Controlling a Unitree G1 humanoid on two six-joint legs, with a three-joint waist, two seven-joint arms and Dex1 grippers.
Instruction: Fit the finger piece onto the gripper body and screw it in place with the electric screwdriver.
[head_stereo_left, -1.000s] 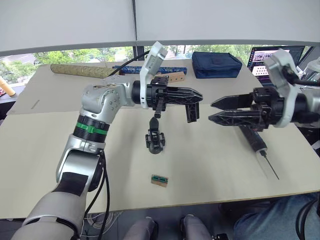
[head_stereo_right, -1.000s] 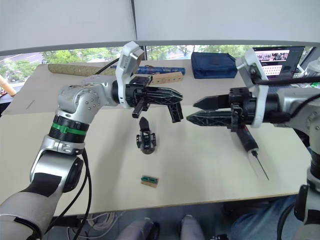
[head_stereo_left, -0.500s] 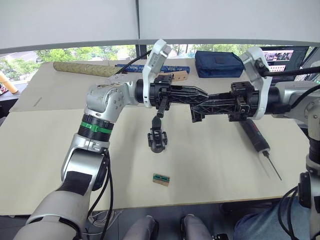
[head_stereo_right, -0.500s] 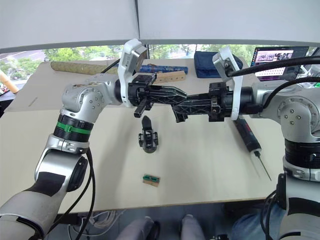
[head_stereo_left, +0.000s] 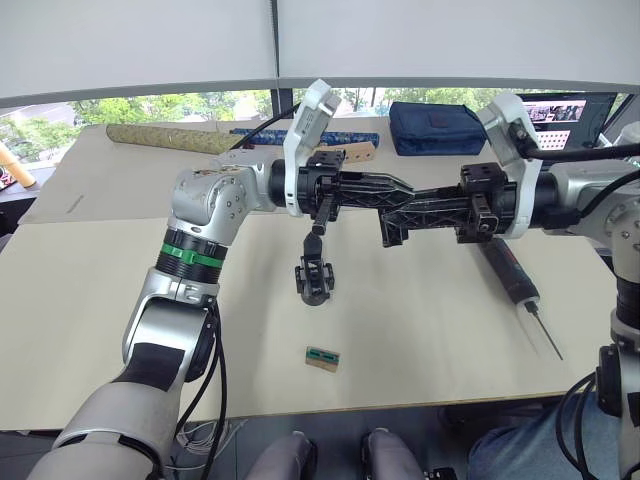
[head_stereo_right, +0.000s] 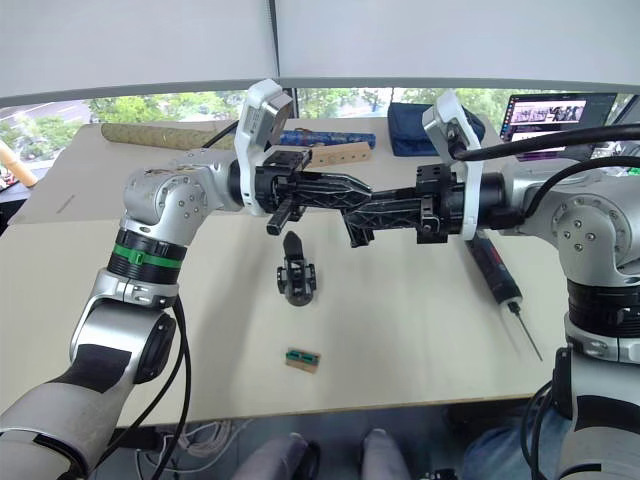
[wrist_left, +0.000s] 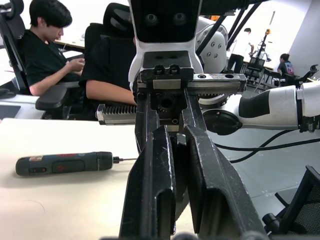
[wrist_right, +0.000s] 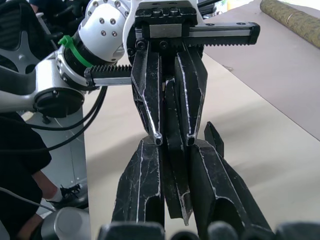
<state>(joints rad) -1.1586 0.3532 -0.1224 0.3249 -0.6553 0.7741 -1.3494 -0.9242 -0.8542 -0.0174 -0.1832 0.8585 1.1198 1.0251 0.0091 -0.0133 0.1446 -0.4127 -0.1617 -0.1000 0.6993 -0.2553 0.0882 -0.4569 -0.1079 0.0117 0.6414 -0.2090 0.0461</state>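
Beige tabletop (head_stereo_left: 120, 290) is the work surface, and all positions below are referenced to the gripper body (head_stereo_left: 313, 280), which stands alone at the middle of it.

Task status: I judge that fitting has not started. No screw has been driven. The electric screwdriver (head_stereo_left: 510, 275) lies flat on the table, well apart from the gripper body on my right, with nothing gripping it. A small green-and-tan block (head_stereo_left: 321, 359) lies near the gripper body, on the side towards me.

Above and slightly to the right of the gripper body, the left gripper (head_stereo_left: 400, 188) and the right gripper (head_stereo_left: 405, 212) meet tip to tip in the air. The right wrist view shows a black tapering wedge, which I take to be the finger piece (wrist_right: 176, 190), running from one gripper into the other. The left fingers (wrist_right: 150, 100) are pressed onto it from both sides. I cannot tell whether the right gripper has clamped it.

Remaining steps: complete the transfer, seat the piece on the body, pick up the screwdriver, and fasten the piece.
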